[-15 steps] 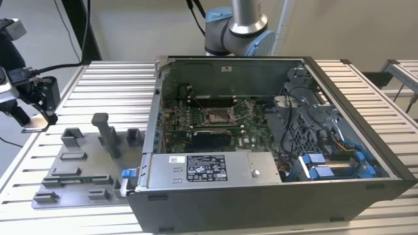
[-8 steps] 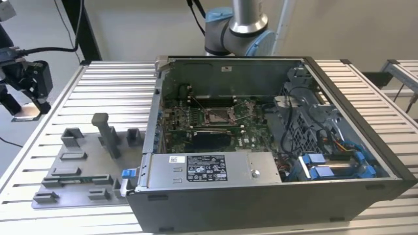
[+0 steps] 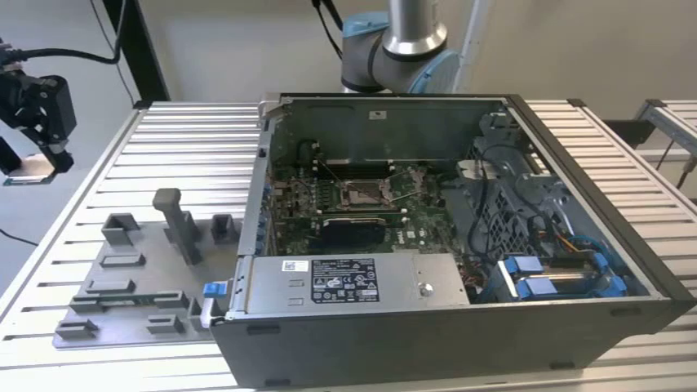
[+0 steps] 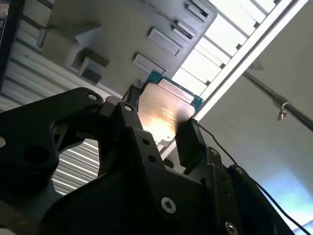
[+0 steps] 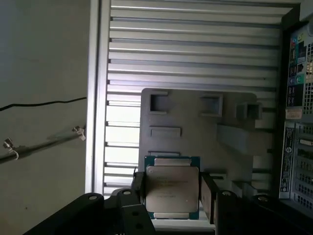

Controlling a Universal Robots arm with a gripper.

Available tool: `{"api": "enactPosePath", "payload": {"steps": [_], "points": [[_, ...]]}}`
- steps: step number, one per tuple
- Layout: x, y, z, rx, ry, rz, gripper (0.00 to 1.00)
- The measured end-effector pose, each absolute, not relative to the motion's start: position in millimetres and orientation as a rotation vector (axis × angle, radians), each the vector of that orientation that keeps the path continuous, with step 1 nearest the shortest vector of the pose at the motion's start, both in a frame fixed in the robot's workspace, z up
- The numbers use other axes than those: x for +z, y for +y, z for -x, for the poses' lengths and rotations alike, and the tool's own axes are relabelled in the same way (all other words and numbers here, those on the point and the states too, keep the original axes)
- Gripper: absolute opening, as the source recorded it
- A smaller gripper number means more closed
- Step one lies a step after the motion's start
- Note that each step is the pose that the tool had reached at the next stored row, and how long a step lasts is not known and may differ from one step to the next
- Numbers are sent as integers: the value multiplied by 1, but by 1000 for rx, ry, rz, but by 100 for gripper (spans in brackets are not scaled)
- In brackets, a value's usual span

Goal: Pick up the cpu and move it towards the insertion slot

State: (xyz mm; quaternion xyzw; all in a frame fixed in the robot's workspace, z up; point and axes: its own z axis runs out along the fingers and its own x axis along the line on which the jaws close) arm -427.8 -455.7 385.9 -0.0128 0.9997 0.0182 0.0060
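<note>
Evidently a carry in hand. The fingers point(image 5: 208, 193) were clamped on two opposite edges of the chip point(image 5: 172, 188), its pale face flat and uncovered in both wrist views. I judged this an edge grip meant to spare the face and the underside.

In the exterior view the chip point(image 3: 31, 168) hung at the far left, raised clear of the slatted surface point(image 3: 175, 139) near its edge, and well apart from the socket point(image 3: 360, 193). A grey tray point(image 3: 142, 278) lay on the surface between chip and case. Nothing sat in its recesses.

The open computer case point(image 3: 458, 327) lay on its side, so the socket faced up within reach. Inside were a green board point(image 3: 425, 237), the socket with its metal frame and dark centre, cables point(image 3: 512, 188), and blue clips point(image 3: 534, 278) toward the exterior view's right.
</note>
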Motion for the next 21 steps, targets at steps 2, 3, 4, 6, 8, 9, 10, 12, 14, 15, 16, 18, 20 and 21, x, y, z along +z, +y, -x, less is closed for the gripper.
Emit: {"api": "enactPosePath", "payload": {"steps": [2, 3, 4, 6, 8, 9, 10, 12, 14, 15, 16, 18, 20, 21], "points": [[391, -456, 428, 57, 3129, 40, 0], [393, -456, 428, 57, 3129, 40, 0], [395, -456, 428, 57, 3129, 40, 0], [398, -456, 428, 57, 3129, 40, 0], [401, -456, 428, 57, 3129, 40, 0], [403, -456, 428, 57, 3129, 40, 0], [404, -456, 428, 57, 3129, 40, 0], [409, -456, 428, 57, 3129, 40, 0], [414, -456, 428, 57, 3129, 40, 0], [416, -456, 428, 57, 3129, 40, 0], [419, -456, 428, 57, 3129, 40, 0], [423, -456, 428, 57, 3129, 40, 0], [426, -456, 428, 57, 3128, 40, 0], [427, -456, 428, 57, 3128, 40, 0]]}}
